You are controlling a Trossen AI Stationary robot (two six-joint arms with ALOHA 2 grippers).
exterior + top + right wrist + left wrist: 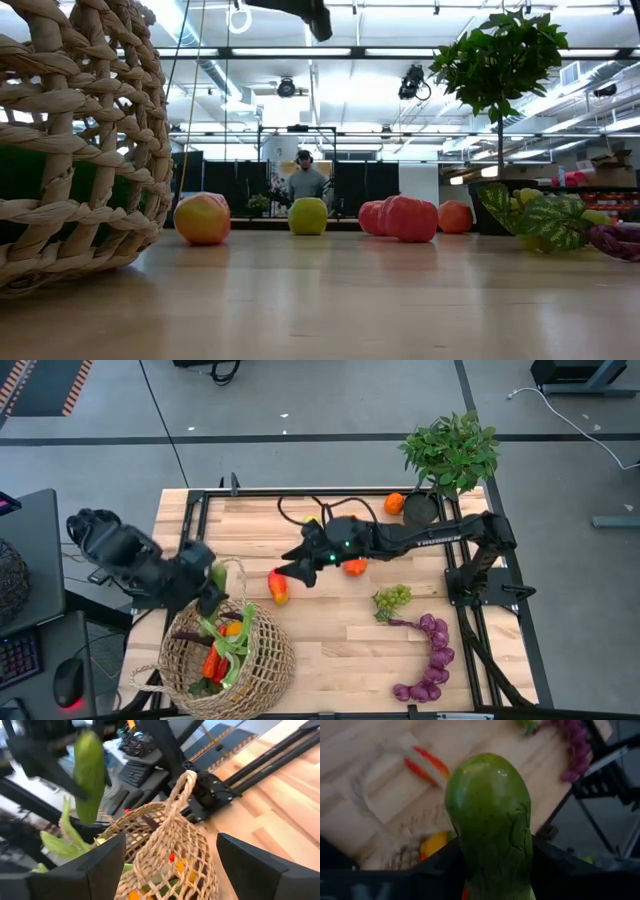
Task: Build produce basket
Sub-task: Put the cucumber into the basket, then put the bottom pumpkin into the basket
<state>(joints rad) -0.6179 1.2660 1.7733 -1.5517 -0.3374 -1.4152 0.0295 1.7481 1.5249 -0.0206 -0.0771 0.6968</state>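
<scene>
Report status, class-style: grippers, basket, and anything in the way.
Left gripper shut on green cucumber, above basket. Right gripper open, empty, mid-table. Basket's handle near drop path.

The left arm reaches in from the left side, its pincer (pixel 212 582) closed around something green. The right arm stretches leftward across the tabletop (pixel 330 640), pincer (pixel 285 572) fingers spread apart.

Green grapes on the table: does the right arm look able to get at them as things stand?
Probably yes. The green grapes lie in the open, with bare wood around them, close beside the right arm. The right pincer is open and empty, hovering farther toward the basket, so it would have to draw back.
</scene>
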